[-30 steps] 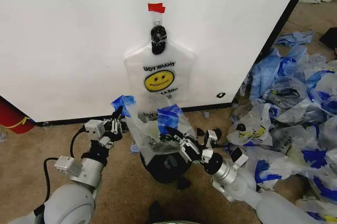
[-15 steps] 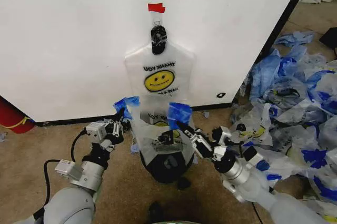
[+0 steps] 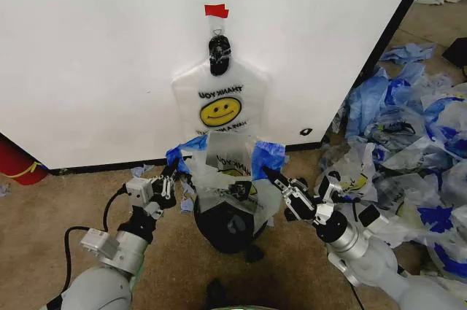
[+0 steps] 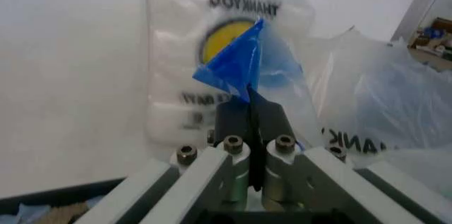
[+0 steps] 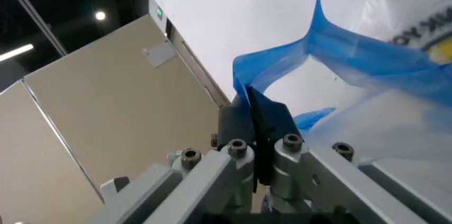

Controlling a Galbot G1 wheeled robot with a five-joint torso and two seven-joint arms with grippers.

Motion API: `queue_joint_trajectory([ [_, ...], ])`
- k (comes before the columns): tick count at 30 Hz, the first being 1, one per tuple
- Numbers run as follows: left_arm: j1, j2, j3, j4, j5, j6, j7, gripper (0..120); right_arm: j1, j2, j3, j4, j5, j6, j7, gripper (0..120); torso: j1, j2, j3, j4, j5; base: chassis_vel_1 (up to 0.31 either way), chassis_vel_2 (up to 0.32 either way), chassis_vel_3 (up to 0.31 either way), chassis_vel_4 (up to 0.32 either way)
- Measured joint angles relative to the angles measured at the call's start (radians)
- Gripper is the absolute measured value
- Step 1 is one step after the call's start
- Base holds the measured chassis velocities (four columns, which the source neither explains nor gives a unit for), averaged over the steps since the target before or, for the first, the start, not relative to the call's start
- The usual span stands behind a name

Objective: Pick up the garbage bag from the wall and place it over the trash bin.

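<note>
1. The garbage bag (image 3: 228,171) is held stretched between both grippers, directly above the trash bin (image 3: 228,228) and in front of the white wall (image 3: 102,55). Its mouth is spread sideways, its long axis running left to right across the head view.
2. Each blue handle sits at an upper corner: one at the left (image 3: 184,153), one at the right (image 3: 267,157). The bag body hangs down from them, and its lower part drapes onto the bin's top rim.
3. The print on the held bag reads mirrored, with "THANK YOU" lettering near the top edge.
4. Left gripper (image 3: 169,176): fingers closed tight on the left blue handle. In the left wrist view the pinched blue plastic (image 4: 240,65) stands up as a point from between the closed fingers (image 4: 268,118).
5. Right gripper (image 3: 273,176): fingers closed on the right blue handle. In the right wrist view the blue strip (image 5: 332,49) runs up and away from the closed fingers (image 5: 272,121), bent and slack.
6. A second smiley-face bag (image 3: 220,102) hangs flat on the wall from a dark hook (image 3: 219,53), below a piece of red tape (image 3: 217,10). Its long axis is vertical.
7. The bin stands upright on the brown floor (image 3: 66,200), just in front of the wall's base.
8. A heap of blue-streaked white bags (image 3: 408,128) lies on the floor on the right. A red cylinder (image 3: 16,158) sits at the left edge.
</note>
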Motion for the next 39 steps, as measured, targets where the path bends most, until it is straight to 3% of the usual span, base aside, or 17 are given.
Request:
queue_joint_trajectory([
  [15,0.102,-0.023,-0.013,0.019,0.070,-0.033,0.016,0,-0.023,-0.008,-0.068,-0.017,-0.086,0.028,0.049,0,0.000,0.000,0.000,0.0000,0.0001,0.000,0.000,0.000,0.000],
  [24,0.116,-0.025,-0.007,0.039,0.087,-0.042,0.019,0,-0.067,-0.098,-0.069,-0.020,-0.160,0.072,0.090,0,0.000,0.000,0.000,-0.0001,0.0002,0.000,0.000,0.000,0.000],
  [29,0.138,-0.032,-0.006,0.050,0.106,-0.054,0.025,0,-0.092,-0.172,-0.046,-0.023,-0.164,0.078,0.028,0,0.000,0.000,0.000,-0.0002,0.0001,0.000,0.000,0.000,0.000],
  [39,0.171,-0.036,-0.006,0.055,0.127,-0.069,0.031,0,-0.088,-0.202,-0.003,-0.061,-0.141,0.051,-0.095,0,0.000,0.000,0.000,-0.0001,0.0004,0.000,0.000,0.000,0.000],
])
